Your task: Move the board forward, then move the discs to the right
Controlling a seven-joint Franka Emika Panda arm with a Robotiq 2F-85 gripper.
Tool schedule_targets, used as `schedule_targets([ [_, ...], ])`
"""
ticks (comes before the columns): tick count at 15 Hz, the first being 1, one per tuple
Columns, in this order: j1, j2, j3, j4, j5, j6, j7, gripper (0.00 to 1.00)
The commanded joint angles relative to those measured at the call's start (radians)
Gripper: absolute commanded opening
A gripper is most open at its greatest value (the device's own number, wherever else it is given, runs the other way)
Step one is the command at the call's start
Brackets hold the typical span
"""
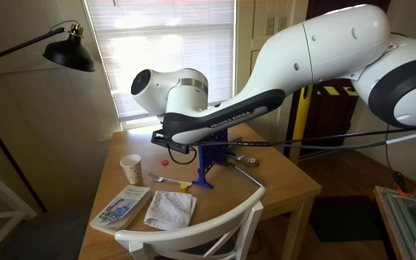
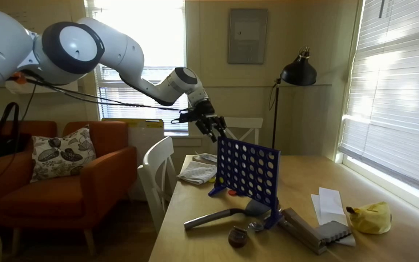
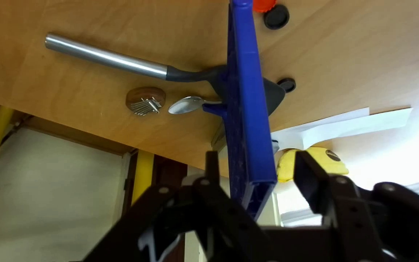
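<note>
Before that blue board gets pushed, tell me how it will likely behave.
The blue board may tip if pushed near its top, being tall and thin on small feet. It is probably light, being full of holes, and likely stiff, since it stands straight.

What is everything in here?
Table: 1, light wood, foreground
Connect Four board: 1, blue, tabletop
Discs: several, red and yellow, tabletop
Caps: 2, black, near board
Towel: 1, white, tabletop
Paperback: 1, white, beside towel
Paper cup: 1, pale, near paperback
Fork: 1, silver, near towel
Spatula: 1, grey, partly under board
Spoon: 1, silver, near board
Kalimba: 1, brown, near spoon
Papers: 2, white, tabletop
Cloth bundle: 1, yellow, beside papers
Unclear pieces: 2, brown, grey, near papers
Chairs: 2, white, by table
Seating: count unclear, orange, background
Floor lamp: 1, black, background
Robot arm: 1, white, over table
End effector (grasper): 1, black, astride board
</note>
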Motion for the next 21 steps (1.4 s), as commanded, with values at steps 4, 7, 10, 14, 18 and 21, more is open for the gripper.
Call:
schedule_targets([
  [4,0.001,-0.173,0.034,-0.118,0.004,0.124,-0.126,1.0],
  [7,-0.012,-0.259,0.074,-0.196,0.025,0.188,-0.279,1.0],
  [10,-0.034,-0.281,0.123,-0.238,0.022,0.21,-0.37,1.0],
  [14,-0.054,-0.244,0.143,-0.283,0.022,0.261,-0.383,1.0],
  [18,-0.071,-0.196,0.143,-0.31,0.026,0.344,-0.371,1.0],
  [21,-0.087,-0.154,0.147,-0.315,0.048,0.42,-0.378,1.0],
])
